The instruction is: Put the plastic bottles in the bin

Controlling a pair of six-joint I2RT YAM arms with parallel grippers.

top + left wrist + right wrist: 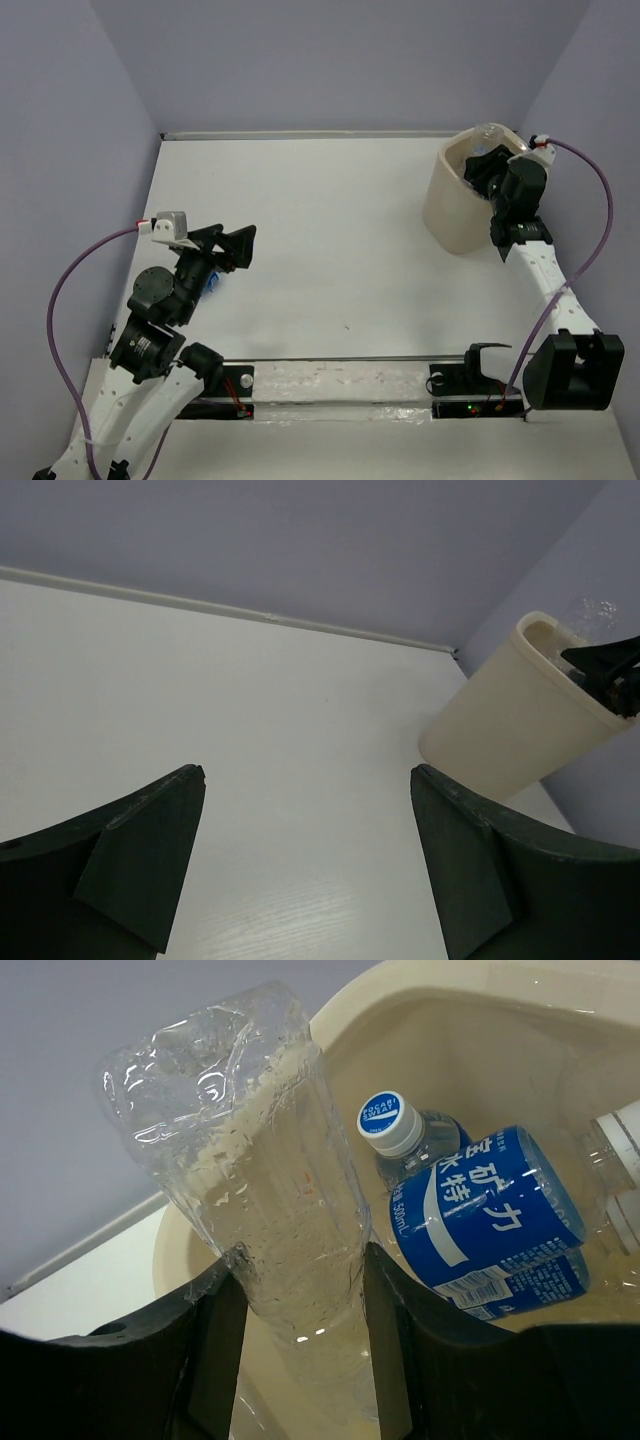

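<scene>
My right gripper (pixel 300 1280) is shut on a plain clear plastic bottle (pixel 260 1150) and holds it tilted over the beige bin (pixel 400 1000). In the top view the right gripper (pixel 487 172) is over the bin (pixel 450 215) at the back right, and the bottle (pixel 490 135) pokes above the rim. Inside the bin lies a blue-labelled bottle (pixel 490 1220) with a white cap, with others partly hidden beside it. My left gripper (pixel 245 246) is open and empty at the left; in the left wrist view (pixel 308 780) only bare table lies between its fingers.
A bit of blue and clear plastic (pixel 212 287) shows under my left arm, mostly hidden. The bin (pixel 510 720) stands near the back right corner against the walls. A rail (pixel 340 380) runs along the near edge between the arm bases.
</scene>
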